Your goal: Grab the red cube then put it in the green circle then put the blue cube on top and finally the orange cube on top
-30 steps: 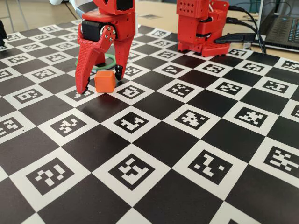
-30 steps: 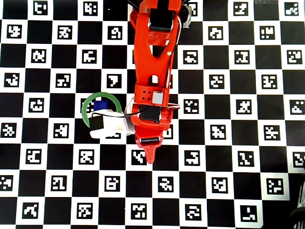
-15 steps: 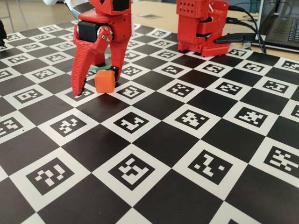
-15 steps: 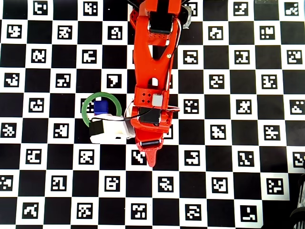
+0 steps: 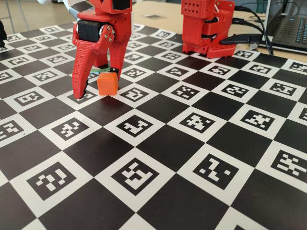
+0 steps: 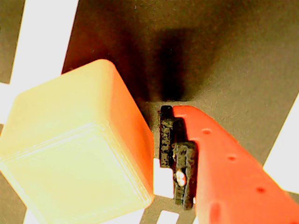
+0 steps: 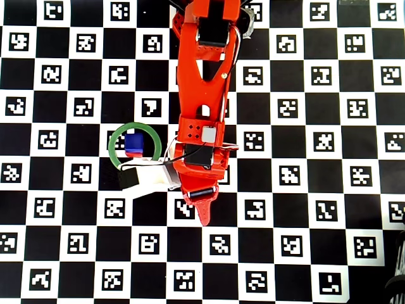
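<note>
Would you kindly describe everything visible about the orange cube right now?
The orange cube is a small, matte, plastic-looking block with rounded edges. It sits on the checkered marker board, slightly turned, between the open jaws of the red gripper. In the wrist view its top is washed out to pale yellow, and the black-padded finger stands just beside one face with a thin gap showing. The arm hides it from overhead.
</note>
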Robot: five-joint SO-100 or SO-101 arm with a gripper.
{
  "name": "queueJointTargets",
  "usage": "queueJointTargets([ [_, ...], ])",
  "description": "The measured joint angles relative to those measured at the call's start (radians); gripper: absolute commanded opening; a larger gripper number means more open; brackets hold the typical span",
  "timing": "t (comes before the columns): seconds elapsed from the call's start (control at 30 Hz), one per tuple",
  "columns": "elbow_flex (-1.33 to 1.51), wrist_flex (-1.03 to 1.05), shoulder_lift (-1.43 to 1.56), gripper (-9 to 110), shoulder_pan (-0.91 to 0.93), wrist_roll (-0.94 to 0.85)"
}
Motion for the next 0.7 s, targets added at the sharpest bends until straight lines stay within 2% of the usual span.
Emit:
queueJointTargets([
  [0.7, 0.000, -0.032, 0.000, 49, 0.000, -0.291],
])
